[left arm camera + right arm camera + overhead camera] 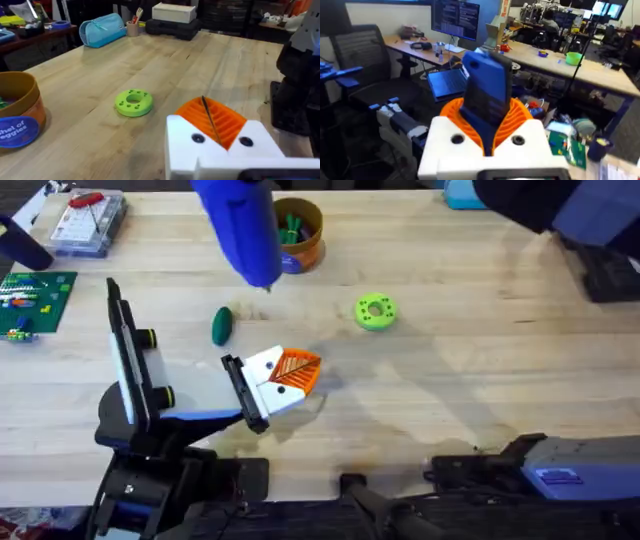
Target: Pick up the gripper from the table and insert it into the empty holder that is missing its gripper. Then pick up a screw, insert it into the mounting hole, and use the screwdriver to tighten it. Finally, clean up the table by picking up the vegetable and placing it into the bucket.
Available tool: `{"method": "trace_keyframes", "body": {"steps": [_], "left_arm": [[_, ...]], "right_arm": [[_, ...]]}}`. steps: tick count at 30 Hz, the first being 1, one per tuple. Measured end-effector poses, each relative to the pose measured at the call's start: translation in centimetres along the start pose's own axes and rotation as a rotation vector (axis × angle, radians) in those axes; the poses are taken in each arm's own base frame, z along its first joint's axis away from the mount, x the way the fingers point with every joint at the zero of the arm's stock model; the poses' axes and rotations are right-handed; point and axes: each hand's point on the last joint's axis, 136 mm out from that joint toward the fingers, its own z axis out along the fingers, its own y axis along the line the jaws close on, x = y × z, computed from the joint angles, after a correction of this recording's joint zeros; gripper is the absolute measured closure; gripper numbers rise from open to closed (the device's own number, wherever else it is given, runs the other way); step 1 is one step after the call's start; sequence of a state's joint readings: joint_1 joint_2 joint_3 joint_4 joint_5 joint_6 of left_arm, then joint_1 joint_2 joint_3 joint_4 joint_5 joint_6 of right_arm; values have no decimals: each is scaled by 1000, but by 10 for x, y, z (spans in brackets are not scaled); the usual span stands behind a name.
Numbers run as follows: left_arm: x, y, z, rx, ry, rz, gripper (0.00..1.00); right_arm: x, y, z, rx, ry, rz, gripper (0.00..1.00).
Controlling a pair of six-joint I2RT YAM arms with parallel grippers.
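The screwdriver [243, 230] looms large and blurred in the overhead view, its top cut off and its thin tip hard to make out, and it hides part of the bucket [305, 240] behind it. It is a thick bright-blue cylinder, and the right gripper [487, 132] is clamped on it, orange pads pressing both sides of the blue body. The vegetable [221, 325], a smooth dark-green oval, lies on the bench [450, 370] just below the screwdriver's tip, short of the bucket. The left gripper [290, 375] rests low, below and right of the vegetable, its pads closed together on nothing.
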State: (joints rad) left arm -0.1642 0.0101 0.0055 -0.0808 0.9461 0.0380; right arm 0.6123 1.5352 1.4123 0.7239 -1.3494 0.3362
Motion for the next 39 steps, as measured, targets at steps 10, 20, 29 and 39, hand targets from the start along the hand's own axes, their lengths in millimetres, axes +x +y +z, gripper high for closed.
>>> {"method": "trace_keyframes", "body": {"steps": [10,20,29,39], "left_arm": [[0,0,0,0,0,0,989],[0,0,0,0,0,0,989],[0,0,0,0,0,0,989],[0,0,0,0,0,0,989]], "right_arm": [[71,-42,-30,217,123,285,956],[152,-90,-144,761,579,327,956],[213,-78,-225,936,1101,270,956],[281,-63,-305,1009,1468,420,956]]}}
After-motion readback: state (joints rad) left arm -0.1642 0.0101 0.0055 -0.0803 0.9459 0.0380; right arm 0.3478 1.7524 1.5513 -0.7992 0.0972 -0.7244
